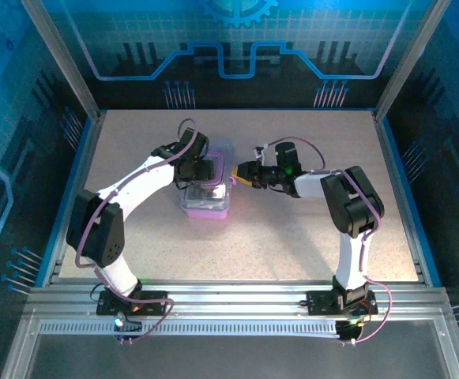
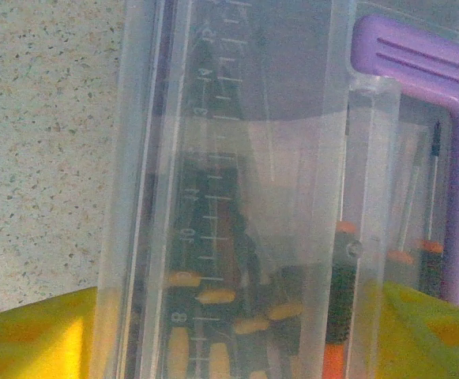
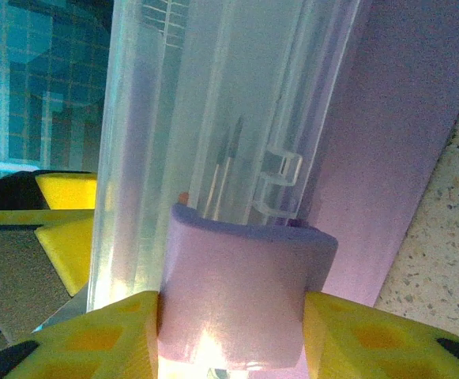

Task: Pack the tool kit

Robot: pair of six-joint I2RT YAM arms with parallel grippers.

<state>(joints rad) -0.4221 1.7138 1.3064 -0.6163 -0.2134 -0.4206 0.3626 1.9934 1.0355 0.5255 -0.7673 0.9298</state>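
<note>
Both arms look the same from my end: left arm [image 1: 138,183] & right arm [image 1: 348,260] have white links w/ chunky black joints, plus purple-ish cables [image 1: 378,219] looped alongside. Finger pads [image 2: 31,335] are bright yellow w/ molded pockets. There's a green LED [image 1: 290,168] lit nr the right wrist.

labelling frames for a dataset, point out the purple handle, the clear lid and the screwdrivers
purple handle [image 3: 237,300]: right wrist view, middle of its bar
clear lid [image 2: 292,158]: left wrist view, its flat panel
screwdrivers [image 2: 213,296]: left wrist view, one orange grip band

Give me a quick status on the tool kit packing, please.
Left fingers astride clear lid, grip unclear. Right fingers closed on purple handle. Screwdrivers inside case. Nothing blocking.
</note>
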